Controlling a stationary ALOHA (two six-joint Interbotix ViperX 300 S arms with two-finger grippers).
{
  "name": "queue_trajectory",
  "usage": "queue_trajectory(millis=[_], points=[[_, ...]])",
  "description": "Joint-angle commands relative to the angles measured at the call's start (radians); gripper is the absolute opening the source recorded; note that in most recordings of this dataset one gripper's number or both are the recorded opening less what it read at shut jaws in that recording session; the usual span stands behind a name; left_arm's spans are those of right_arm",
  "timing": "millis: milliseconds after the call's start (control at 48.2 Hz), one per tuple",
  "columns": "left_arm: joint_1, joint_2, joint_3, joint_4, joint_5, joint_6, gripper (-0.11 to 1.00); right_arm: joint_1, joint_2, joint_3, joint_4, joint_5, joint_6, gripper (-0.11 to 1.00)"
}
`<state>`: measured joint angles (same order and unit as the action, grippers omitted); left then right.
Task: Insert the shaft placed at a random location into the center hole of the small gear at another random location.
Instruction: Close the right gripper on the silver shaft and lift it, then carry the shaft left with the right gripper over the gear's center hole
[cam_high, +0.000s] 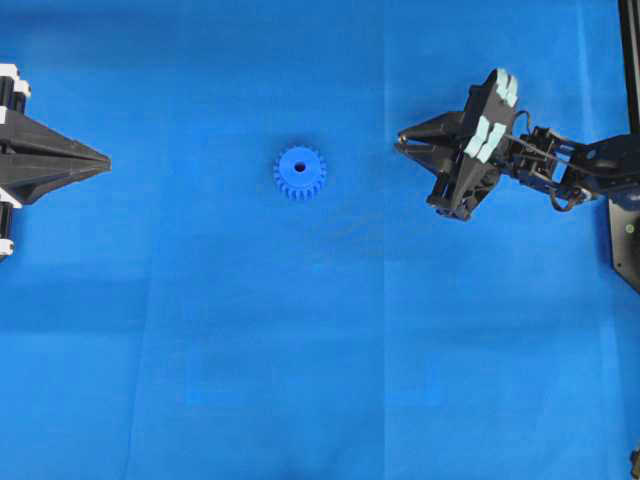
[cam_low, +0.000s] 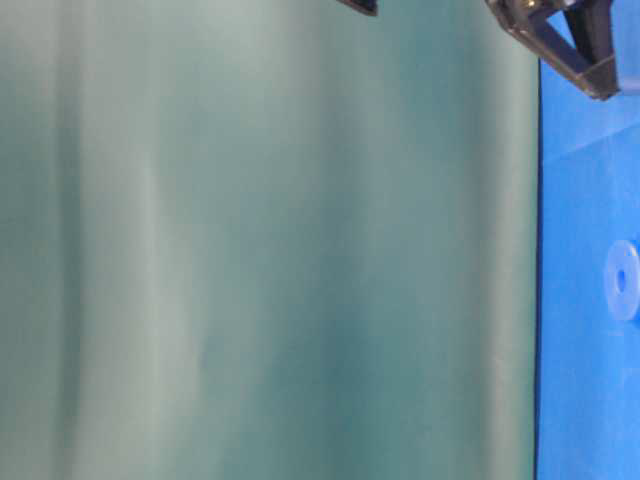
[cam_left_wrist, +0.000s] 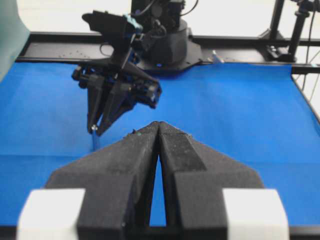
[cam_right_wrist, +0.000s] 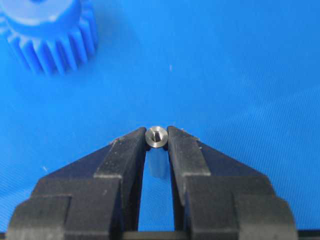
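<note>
With the right tool (cam_right_wrist: 156, 137) clamped on the upright shaft (cam_right_wrist: 156, 136), grasping is done; lifting and carrying to the small gear (cam_high: 300, 173) follows. Left tool (cam_left_wrist: 159, 131) closed, empty.

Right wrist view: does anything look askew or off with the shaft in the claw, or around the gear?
Nothing stands out. The shaft sits squarely between the right claw fingertips, end-on to the camera. The small gear lies flat and apart on the blue mat, teeth intact.
</note>
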<state>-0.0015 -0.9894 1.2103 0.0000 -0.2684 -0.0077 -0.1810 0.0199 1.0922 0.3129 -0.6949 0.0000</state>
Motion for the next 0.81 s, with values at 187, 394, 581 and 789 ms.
queue_trajectory(millis=[187,394,581,789], points=[[0.003,0.003,-0.011,0.002,-0.006,-0.002,0.0,-0.002,-0.21,-0.046,0.002,0.17,-0.055,0.03],[0.003,0.003,-0.011,0.002,-0.006,-0.003,0.0,0.0,-0.239,-0.067,0.003,0.222,-0.078,0.03],[0.003,0.003,-0.009,0.002,-0.006,-0.003,0.0,0.0,-0.224,-0.084,0.003,0.227,-0.077,0.03],[0.003,0.003,-0.011,0.002,-0.006,-0.003,0.0,0.02,-0.172,-0.166,0.003,0.25,-0.077,0.03]])
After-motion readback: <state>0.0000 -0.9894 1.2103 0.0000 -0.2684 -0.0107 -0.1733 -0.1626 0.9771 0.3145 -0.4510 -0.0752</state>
